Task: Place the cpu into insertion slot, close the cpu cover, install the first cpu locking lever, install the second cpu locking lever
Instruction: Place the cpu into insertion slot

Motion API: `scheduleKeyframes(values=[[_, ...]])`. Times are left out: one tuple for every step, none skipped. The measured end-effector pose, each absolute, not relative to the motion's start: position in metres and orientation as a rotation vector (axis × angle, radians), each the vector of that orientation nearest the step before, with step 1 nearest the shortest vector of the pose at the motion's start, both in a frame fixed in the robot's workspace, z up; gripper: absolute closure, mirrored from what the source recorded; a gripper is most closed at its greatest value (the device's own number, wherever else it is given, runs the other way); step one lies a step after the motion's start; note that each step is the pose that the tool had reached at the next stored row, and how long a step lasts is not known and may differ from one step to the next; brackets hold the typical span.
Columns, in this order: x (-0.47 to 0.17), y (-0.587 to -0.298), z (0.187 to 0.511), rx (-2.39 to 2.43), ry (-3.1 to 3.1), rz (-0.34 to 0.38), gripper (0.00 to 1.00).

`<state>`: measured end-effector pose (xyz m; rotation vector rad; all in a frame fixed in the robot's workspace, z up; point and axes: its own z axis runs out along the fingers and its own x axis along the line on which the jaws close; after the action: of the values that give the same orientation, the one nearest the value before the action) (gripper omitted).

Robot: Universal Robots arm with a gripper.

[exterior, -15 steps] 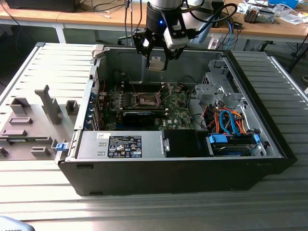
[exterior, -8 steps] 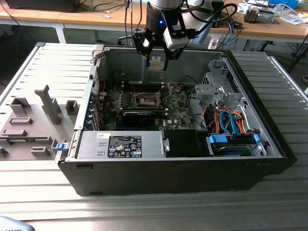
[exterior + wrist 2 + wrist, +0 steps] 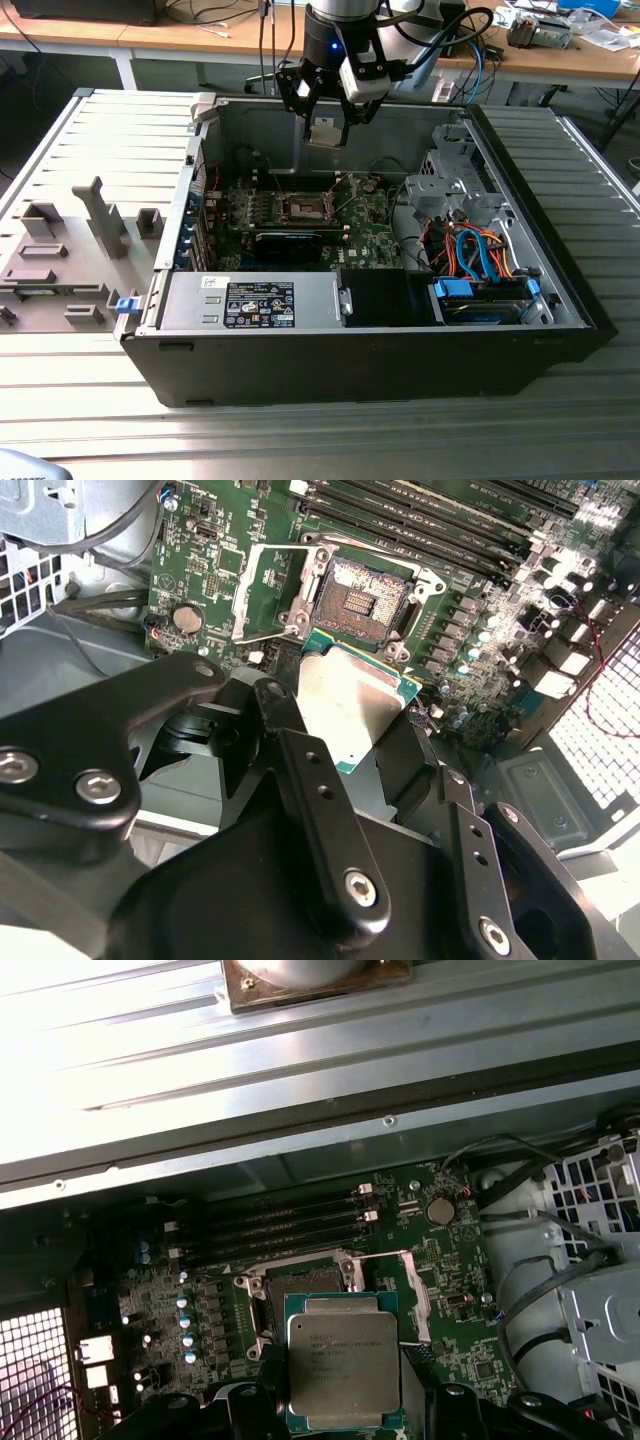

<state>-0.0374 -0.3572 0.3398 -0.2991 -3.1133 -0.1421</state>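
My gripper [image 3: 327,118] hangs above the open computer case [image 3: 560,290] and is shut on the cpu [image 3: 327,131], a flat square chip with a silver-grey top. In both wrist views the cpu [image 3: 345,705] [image 3: 343,1360] sits between the black fingers [image 3: 310,810] [image 3: 452,1408]. Below it, on the green board, is the insertion slot [image 3: 303,208] [image 3: 362,600] [image 3: 300,1282], uncovered, with its dark pin field showing. The cpu cover [image 3: 262,592] [image 3: 414,1288], a thin silver frame, stands swung open beside the slot. The cpu is well above the slot and apart from it.
A long black card [image 3: 290,243] lies just in front of the slot. Memory slots [image 3: 270,1225] run beside it. A drive cage with orange and blue cables [image 3: 475,250] fills the exterior view's right of the case. A grey fixture tray [image 3: 70,250] sits outside on the exterior view's left.
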Motion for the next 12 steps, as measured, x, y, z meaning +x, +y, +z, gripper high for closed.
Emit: scheduleKeyframes(values=[[-0.0375,-0.3572,0.3398,-0.301,-3.113,-0.142,0.45],[-0.0375,-0.3572,0.3398,-0.302,-3.113,-0.142,0.45],[-0.0374,-0.3572,0.3398,-0.303,-3.113,-0.142,0.45],[-0.0375,-0.3572,0.3398,-0.304,-3.113,-0.142,0.45],[-0.0374,-0.3572,0.3398,-0.305,-3.113,-0.142,0.45],[-0.0374,-0.3572,0.3397,-0.306,-3.113,-0.142,0.45],[-0.0374,-0.3573,0.3398,-0.307,-3.113,-0.142,0.45],[-0.0374,-0.3573,0.3398,-0.308,-3.113,-0.142,0.45],[-0.0375,-0.3573,0.3398,-0.309,-3.113,-0.142,0.45],[-0.0374,-0.3573,0.3398,-0.31,-3.113,-0.142,0.45],[-0.0374,-0.3573,0.3398,-0.311,-3.113,-0.142,0.45],[-0.0374,-0.3573,0.3397,-0.312,-3.112,-0.142,0.45]])
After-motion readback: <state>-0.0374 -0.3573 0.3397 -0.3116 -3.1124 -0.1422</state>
